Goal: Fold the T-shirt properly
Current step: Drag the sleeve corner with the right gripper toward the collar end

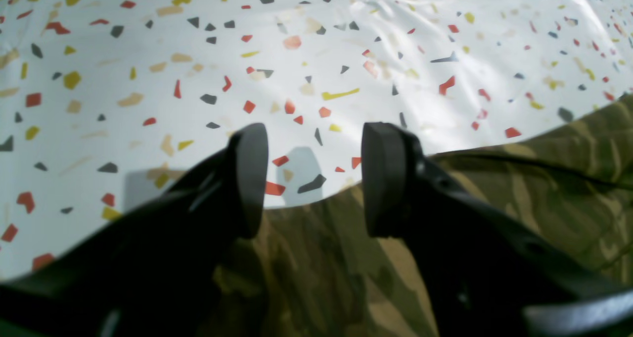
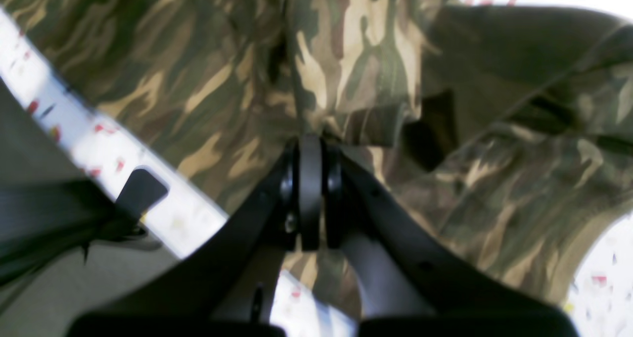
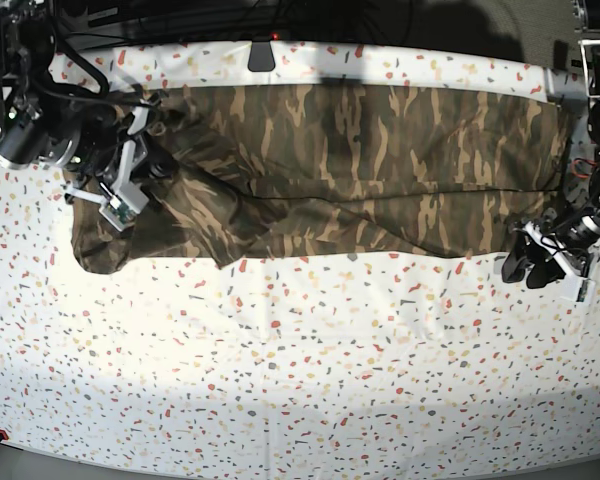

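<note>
The camouflage T-shirt (image 3: 380,150) lies spread lengthwise along the far half of the table, with its left end bunched and folded over. My right gripper (image 3: 152,160) is raised well above that bunched end. In the right wrist view this gripper (image 2: 310,146) is shut, with a raised fold of the T-shirt (image 2: 346,70) pinched at its tips. My left gripper (image 3: 528,268) hovers low at the shirt's near right corner. In the left wrist view it (image 1: 314,178) stands open over the hem of the T-shirt (image 1: 321,263), with nothing between its fingers (image 1: 247,178).
A white speckled sheet (image 3: 300,350) covers the table. A black clip (image 3: 262,55) holds it at the far edge, and another clip (image 2: 141,191) shows at the table edge beside my right arm. Cables run along the back.
</note>
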